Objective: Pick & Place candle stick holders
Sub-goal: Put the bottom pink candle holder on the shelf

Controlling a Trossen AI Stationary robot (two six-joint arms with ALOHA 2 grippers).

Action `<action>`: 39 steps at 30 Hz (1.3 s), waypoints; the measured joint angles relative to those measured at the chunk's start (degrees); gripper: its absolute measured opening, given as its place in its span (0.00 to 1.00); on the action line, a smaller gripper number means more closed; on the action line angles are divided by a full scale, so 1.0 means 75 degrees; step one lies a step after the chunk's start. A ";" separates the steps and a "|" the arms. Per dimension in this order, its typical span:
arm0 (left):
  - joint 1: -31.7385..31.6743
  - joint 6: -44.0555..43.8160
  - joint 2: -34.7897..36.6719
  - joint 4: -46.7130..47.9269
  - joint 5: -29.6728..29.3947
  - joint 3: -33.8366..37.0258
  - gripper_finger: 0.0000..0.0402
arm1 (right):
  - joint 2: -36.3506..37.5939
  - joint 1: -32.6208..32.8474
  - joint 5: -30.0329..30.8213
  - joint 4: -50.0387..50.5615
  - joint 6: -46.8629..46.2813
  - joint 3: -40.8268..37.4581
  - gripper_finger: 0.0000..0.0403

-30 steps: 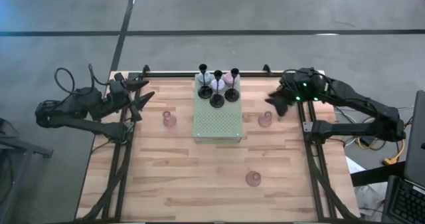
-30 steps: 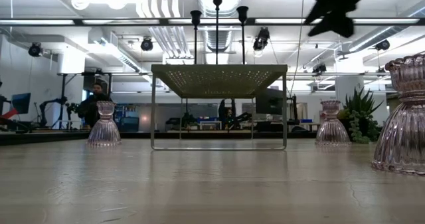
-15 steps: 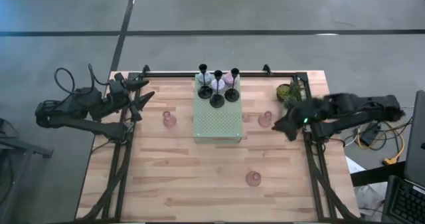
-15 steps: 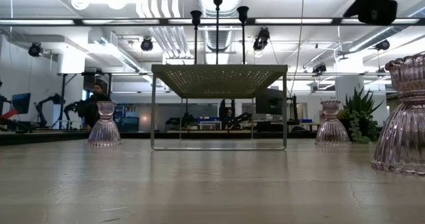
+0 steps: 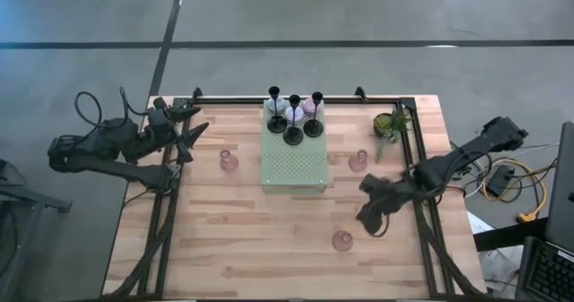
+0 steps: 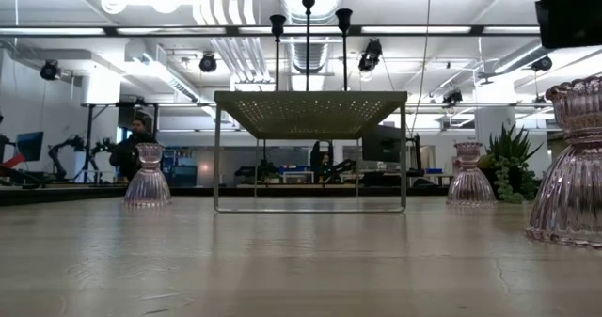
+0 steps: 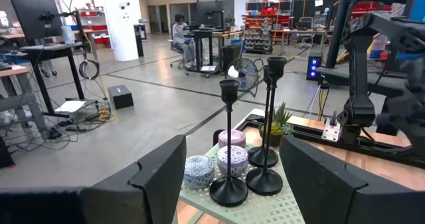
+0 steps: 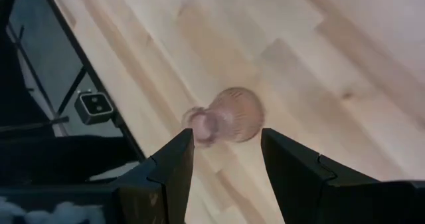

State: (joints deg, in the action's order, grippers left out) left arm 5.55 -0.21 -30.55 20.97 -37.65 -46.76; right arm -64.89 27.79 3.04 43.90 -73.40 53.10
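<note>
Your right claw (image 5: 369, 220) has swung down from beside the potted plant (image 5: 389, 123) and now hangs, fingers apart, just beside the nearest pink holder (image 5: 342, 240) on the bench (image 5: 269, 248); a grasp looks imminent. Left claw (image 5: 184, 136) waits, fingers apart.

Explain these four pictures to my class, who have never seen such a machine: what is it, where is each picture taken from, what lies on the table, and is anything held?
Two dark robot arms work at a wooden table. One camera looks down from above, one looks level along the tabletop, and one sits on each wrist. A pale green perforated stand carries three black candlestick holders and pastel round ones. Three pink glass holders and a potted plant stand on the wood. The right gripper, open, hovers by the nearest pink holder; the left gripper, open, waits at the table's edge. Nothing is held.
</note>
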 joint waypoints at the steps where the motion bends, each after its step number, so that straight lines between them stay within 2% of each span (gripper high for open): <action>1: 0.0000 0.0000 -0.0003 0.0001 0.0001 0.0002 0.62 | -0.0176 0.0041 -0.0102 -0.0167 -0.0080 0.0000 0.42; 9: -0.0001 0.0000 0.0000 0.0003 0.0003 0.0012 0.62 | -0.1531 0.0216 -0.0772 -0.1710 -0.0365 0.0003 0.42; 19: 0.0001 -0.0026 0.0000 0.0003 0.0006 0.0010 0.62 | -0.2558 0.0216 -0.0981 -0.1709 -0.0361 0.0003 0.39; 26: -0.0001 -0.0029 0.0006 0.0003 0.0008 -0.0015 0.62 | -0.2867 0.0216 -0.1087 -0.1714 -0.0360 0.0003 0.28; 32: 0.0001 -0.0029 0.0000 0.0006 0.0009 -0.0012 0.62 | -0.2820 0.0211 -0.1013 -0.1769 -0.0099 0.0018 0.06; 39: 0.0000 -0.0026 0.0000 0.0006 0.0009 -0.0009 0.62 | -0.2809 0.0208 -0.1011 -0.1716 -0.0068 0.0020 0.05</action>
State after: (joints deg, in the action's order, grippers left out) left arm 5.55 -0.40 -30.55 21.02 -37.58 -46.83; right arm -85.95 29.34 -4.54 31.03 -73.91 53.25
